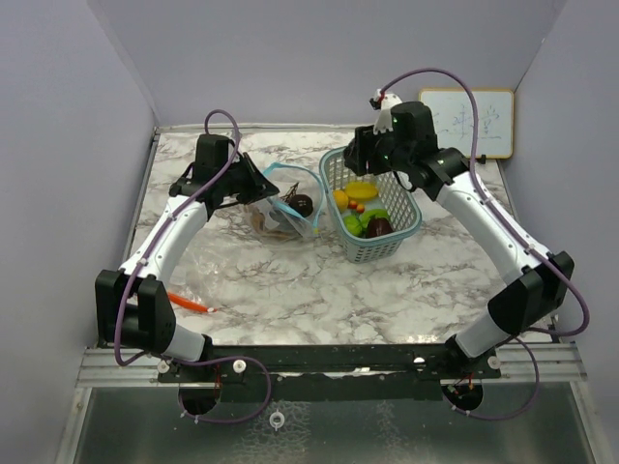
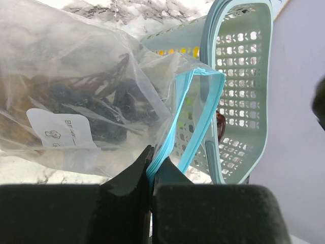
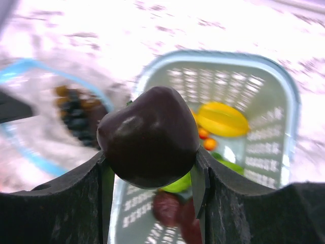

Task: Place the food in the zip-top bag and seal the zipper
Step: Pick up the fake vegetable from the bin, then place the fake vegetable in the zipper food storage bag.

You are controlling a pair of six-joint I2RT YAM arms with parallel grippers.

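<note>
The clear zip-top bag (image 1: 279,215) with a blue zipper lies left of the teal basket (image 1: 406,229). It holds a dark grape bunch (image 3: 76,119) and tan-brown pieces. My left gripper (image 2: 151,163) is shut on the bag's blue zipper edge (image 2: 175,127) and holds the mouth up; the gripper also shows in the top view (image 1: 253,186). My right gripper (image 3: 151,168) is shut on a dark purple-brown toy fruit (image 3: 150,134), above the basket's left rim. In the basket lie a yellow piece (image 3: 223,119), small orange pieces (image 3: 205,138), a green fruit (image 1: 353,224) and a dark red-brown piece (image 1: 379,227).
An orange object (image 1: 189,303) lies on the marble table near the left arm's base. A small whiteboard (image 1: 469,121) leans at the back right. Grey walls close in the left, back and right sides.
</note>
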